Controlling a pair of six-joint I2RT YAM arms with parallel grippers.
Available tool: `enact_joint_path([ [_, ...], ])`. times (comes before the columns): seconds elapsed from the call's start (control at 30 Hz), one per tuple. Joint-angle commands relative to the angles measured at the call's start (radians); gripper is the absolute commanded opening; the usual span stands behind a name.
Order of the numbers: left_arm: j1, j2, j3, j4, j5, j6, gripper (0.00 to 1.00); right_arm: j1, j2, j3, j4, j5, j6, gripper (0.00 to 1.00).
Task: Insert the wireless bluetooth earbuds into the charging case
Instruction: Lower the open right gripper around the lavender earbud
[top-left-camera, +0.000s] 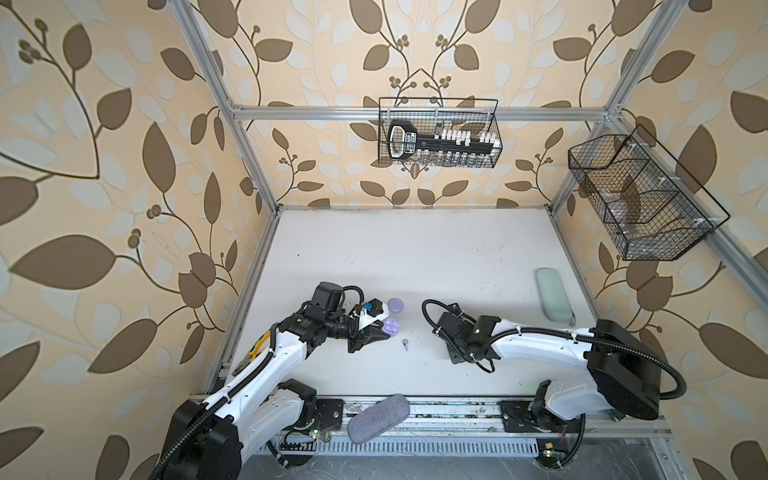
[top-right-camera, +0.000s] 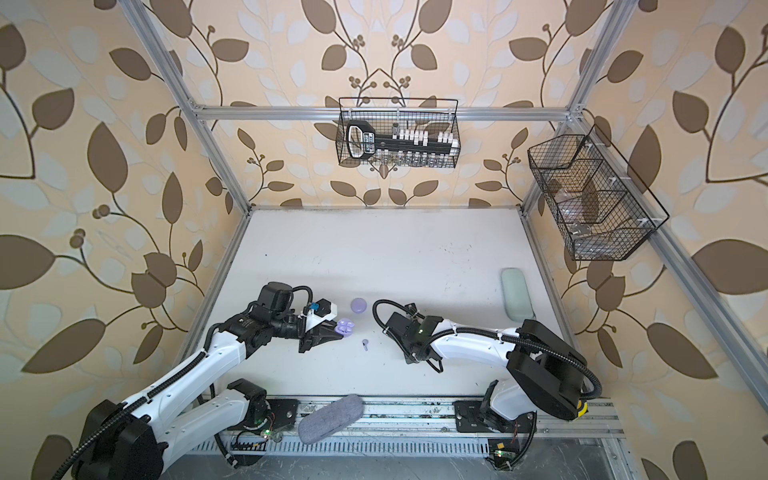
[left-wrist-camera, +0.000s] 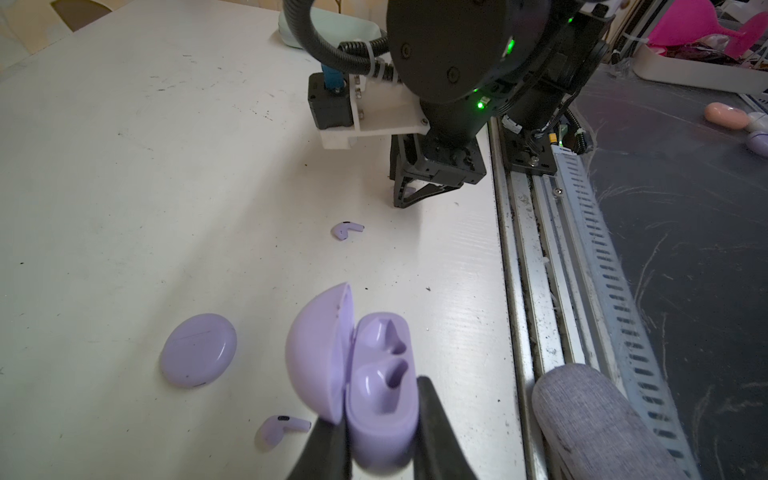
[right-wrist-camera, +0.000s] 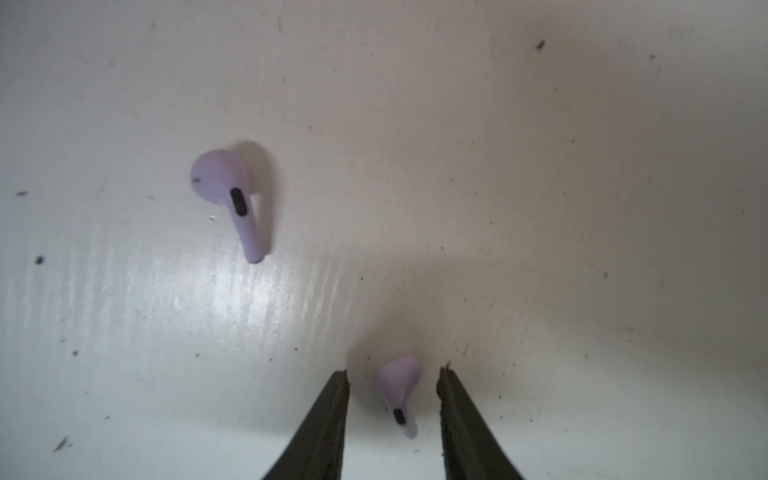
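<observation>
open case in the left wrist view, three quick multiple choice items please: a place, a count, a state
1. Where is the open case? A far right edge B between the left gripper's jaws C back left corner
2. How many of its slots are filled? A two B one C none
3. The right gripper's jaws are: A open around an earbud B clamped tight on it C shut empty
1 B, black jaws flank its base; 2 C, both slots show hollow; 3 A, gaps show on both sides.
</observation>
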Motion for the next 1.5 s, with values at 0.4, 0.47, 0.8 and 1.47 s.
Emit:
enact_joint_path([
  [0.4, -0.010, 0.008, 0.009, 0.012, 0.005, -0.007, 0.05, -0.018, 0.020, 0.017, 0.005, -0.021, -0.055, 0.35],
  [0.47, -0.010, 0.009, 0.012, 0.012, 0.006, -0.007, 0.05, -0.025, 0.018, 0.012, 0.014, -0.029, -0.060, 0.34],
  [0.8, -0.010, 0.018, 0.017, 0.009, 0.006, -0.007, 0.05, -0.051, -0.004, -0.010, 0.028, -0.061, -0.086, 0.31],
  [1.47, -0.010, 0.039, 0.032, 0.004, 0.003, -0.011, 0.05, -0.092, -0.080, -0.060, 0.070, -0.137, -0.140, 0.31],
])
